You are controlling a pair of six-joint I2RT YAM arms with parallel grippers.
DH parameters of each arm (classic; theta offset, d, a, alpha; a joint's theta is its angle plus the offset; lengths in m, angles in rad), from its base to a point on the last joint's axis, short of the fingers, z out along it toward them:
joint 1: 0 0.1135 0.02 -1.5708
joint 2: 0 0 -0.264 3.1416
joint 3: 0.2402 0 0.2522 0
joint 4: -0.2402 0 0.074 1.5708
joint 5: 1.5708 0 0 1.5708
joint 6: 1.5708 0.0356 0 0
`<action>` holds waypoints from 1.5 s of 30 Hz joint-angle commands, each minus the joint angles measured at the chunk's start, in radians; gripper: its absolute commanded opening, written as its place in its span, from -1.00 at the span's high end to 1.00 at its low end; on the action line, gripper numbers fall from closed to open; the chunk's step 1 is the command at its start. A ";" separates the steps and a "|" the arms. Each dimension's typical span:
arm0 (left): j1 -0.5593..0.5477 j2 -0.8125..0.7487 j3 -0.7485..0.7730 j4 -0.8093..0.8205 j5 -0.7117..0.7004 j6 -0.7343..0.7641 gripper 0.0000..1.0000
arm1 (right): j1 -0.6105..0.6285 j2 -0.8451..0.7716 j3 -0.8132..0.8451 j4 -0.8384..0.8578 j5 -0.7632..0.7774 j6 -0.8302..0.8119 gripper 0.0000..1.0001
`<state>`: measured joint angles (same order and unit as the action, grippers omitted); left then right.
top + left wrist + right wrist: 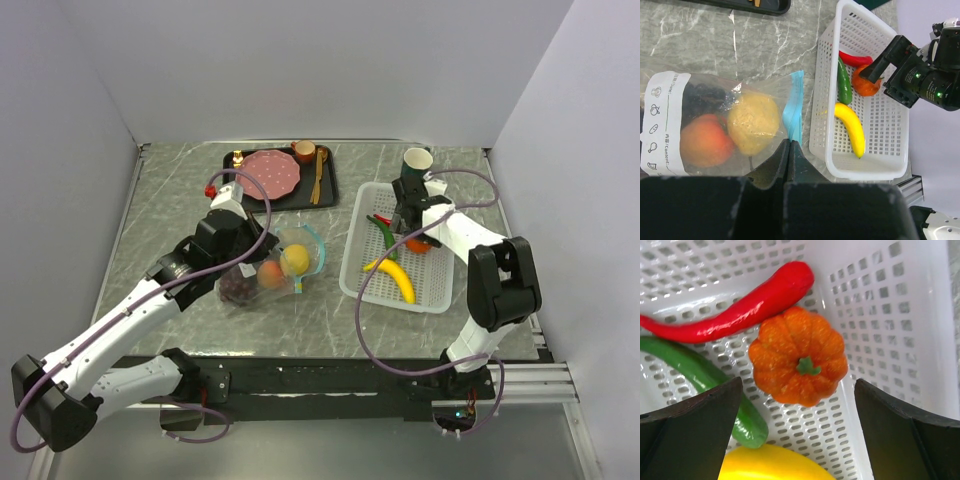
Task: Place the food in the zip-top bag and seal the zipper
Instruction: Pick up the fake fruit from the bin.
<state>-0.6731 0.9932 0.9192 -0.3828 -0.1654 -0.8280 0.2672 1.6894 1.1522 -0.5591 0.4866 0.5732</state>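
Note:
The clear zip-top bag [265, 272] lies at table centre-left, holding dark grapes [238, 286], an orange round fruit [270, 273] and a yellow lemon [294, 260]. Its teal zipper strip [319, 250] faces the basket. My left gripper [268, 241] is shut on nothing, high above the bag, jaws pressed together [789, 146]. My right gripper [412, 236] is open inside the white basket [352, 268], its fingers either side of and above an orange pumpkin [799, 357]. A red chili [747, 305], a green chili [705, 385] and a yellow banana [396, 279] lie in the basket.
A black tray [329, 190] at the back holds a pink plate [272, 172], gold cutlery [317, 176] and a small orange cup [304, 151]. A green cup [417, 160] stands behind the basket. Grey walls close in the left, back and right.

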 commanded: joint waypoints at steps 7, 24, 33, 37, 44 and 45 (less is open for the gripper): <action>-0.003 -0.021 0.006 0.016 -0.014 0.009 0.99 | -0.042 0.072 0.044 0.065 0.014 -0.038 -1.00; -0.003 -0.013 0.010 0.005 -0.020 0.013 0.99 | -0.048 0.010 -0.052 0.151 -0.111 -0.058 -0.53; -0.003 -0.011 0.010 0.010 -0.023 0.020 0.98 | -0.046 -0.150 -0.157 0.183 -0.180 -0.045 -0.44; -0.003 -0.004 0.009 0.016 -0.020 0.017 0.98 | -0.046 -0.233 -0.187 0.180 -0.204 -0.029 -0.44; -0.003 -0.005 0.007 0.022 -0.017 0.012 0.98 | -0.040 -0.370 -0.203 0.177 -0.347 -0.021 -0.44; -0.003 -0.004 0.007 0.022 -0.014 0.010 0.98 | -0.036 -0.404 -0.206 0.191 -0.371 -0.018 -0.44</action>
<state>-0.6731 0.9924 0.9192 -0.3862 -0.1806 -0.8276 0.2245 1.3861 0.9600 -0.4046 0.2161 0.5354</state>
